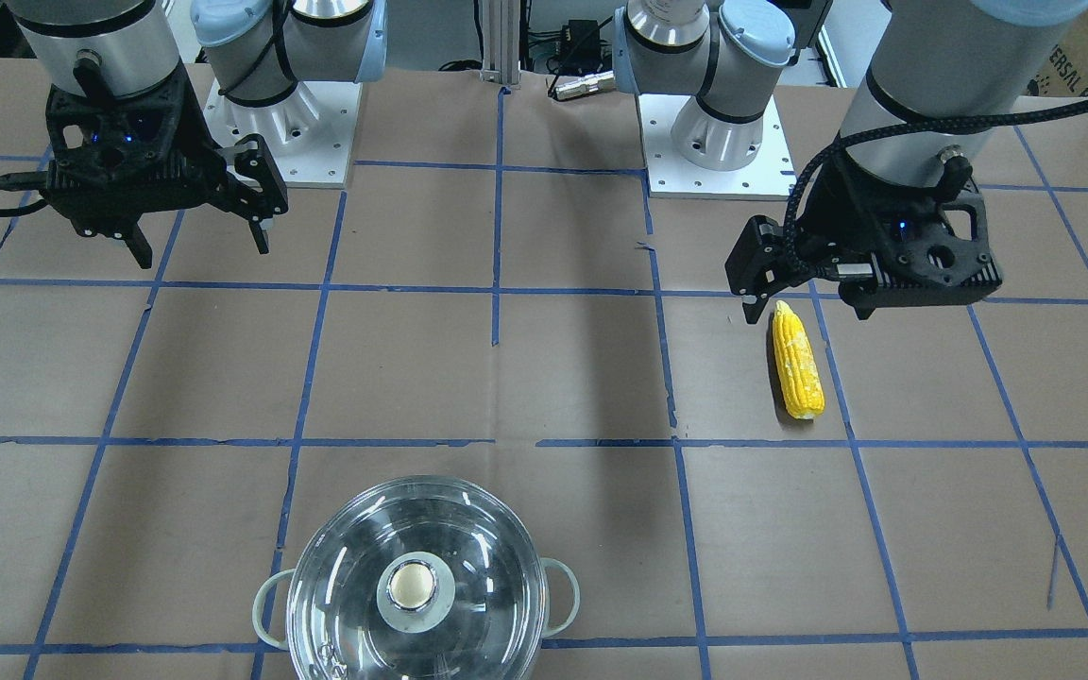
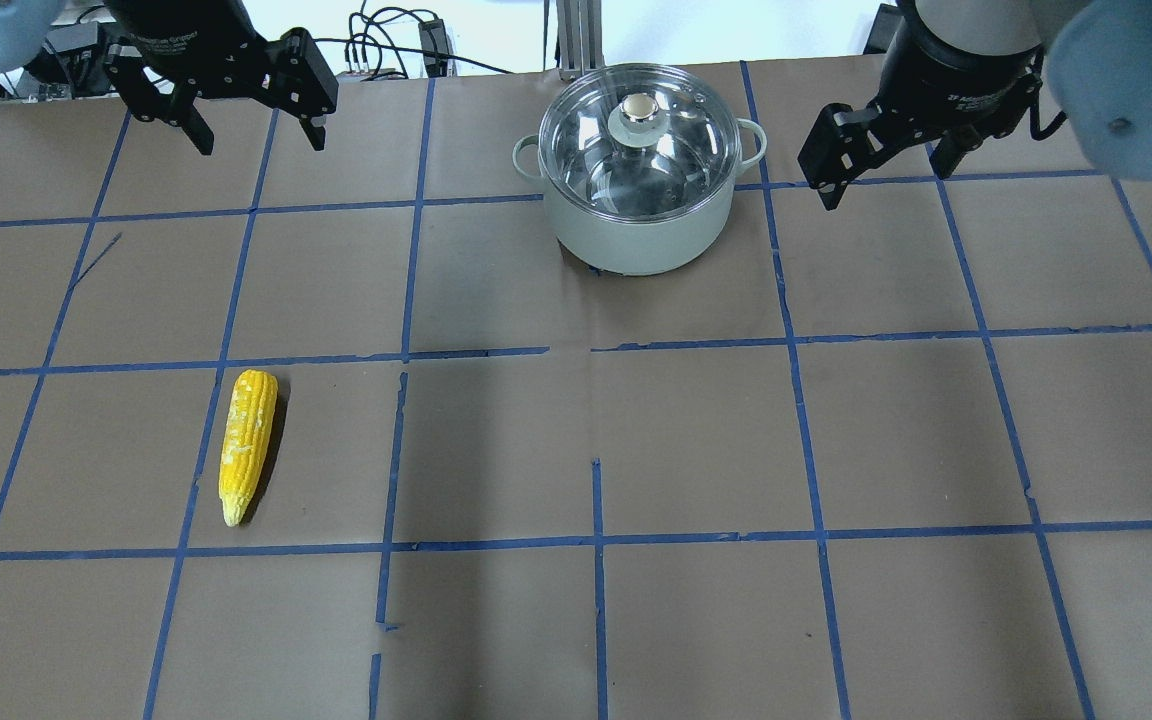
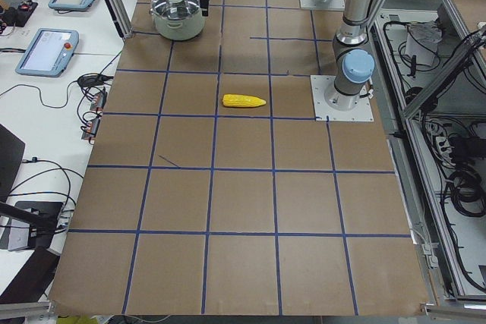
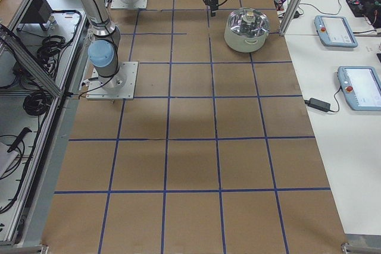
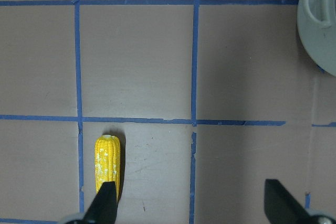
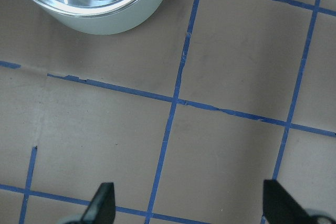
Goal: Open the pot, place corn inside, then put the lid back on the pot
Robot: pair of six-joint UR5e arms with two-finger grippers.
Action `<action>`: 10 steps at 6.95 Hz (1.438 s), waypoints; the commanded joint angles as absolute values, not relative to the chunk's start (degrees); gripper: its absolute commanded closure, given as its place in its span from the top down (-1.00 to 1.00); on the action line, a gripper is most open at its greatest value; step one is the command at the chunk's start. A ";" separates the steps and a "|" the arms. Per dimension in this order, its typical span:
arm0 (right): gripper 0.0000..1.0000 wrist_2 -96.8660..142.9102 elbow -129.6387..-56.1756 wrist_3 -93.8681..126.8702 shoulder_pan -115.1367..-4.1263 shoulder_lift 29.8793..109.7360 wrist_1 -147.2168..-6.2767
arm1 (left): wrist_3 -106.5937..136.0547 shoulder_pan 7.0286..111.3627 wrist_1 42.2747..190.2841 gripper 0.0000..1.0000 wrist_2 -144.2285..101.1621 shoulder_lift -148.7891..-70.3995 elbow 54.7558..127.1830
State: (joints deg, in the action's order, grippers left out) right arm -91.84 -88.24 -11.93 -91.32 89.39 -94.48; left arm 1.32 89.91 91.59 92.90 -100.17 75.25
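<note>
The pot [image 2: 636,235] stands at the far middle of the table with its glass lid [image 2: 681,150] on it, the knob [image 2: 641,108] at the centre. The corn [image 2: 246,440] lies flat on the robot's left side, its tip towards the robot. My left gripper [image 2: 261,140] hangs open and empty above the table. In the left wrist view the corn [image 5: 107,161] lies by the left fingertip [image 5: 105,203]. My right gripper [image 2: 881,180] is open and empty, beside the pot and apart from it. The right wrist view shows the pot's wall [image 6: 115,22] at top left.
The table is brown paper with a blue tape grid [image 2: 596,540]. The two arm bases [image 1: 284,123] [image 1: 719,142] are bolted at the robot's edge. Side tables with tablets [image 4: 360,87] and cables flank the far edge. An aluminium post [image 2: 571,35] stands behind the pot.
</note>
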 commanded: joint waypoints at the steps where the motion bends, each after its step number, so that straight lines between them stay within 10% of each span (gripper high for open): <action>1: 0.99 -91.85 -88.24 -12.04 -91.32 89.47 -94.48 | 1.32 89.91 91.49 1.00 92.81 -100.37 75.15; 10: 0.99 -90.97 -83.52 -4.35 -98.41 81.86 -99.22 | 1.23 90.00 91.93 1.00 92.99 -100.02 76.20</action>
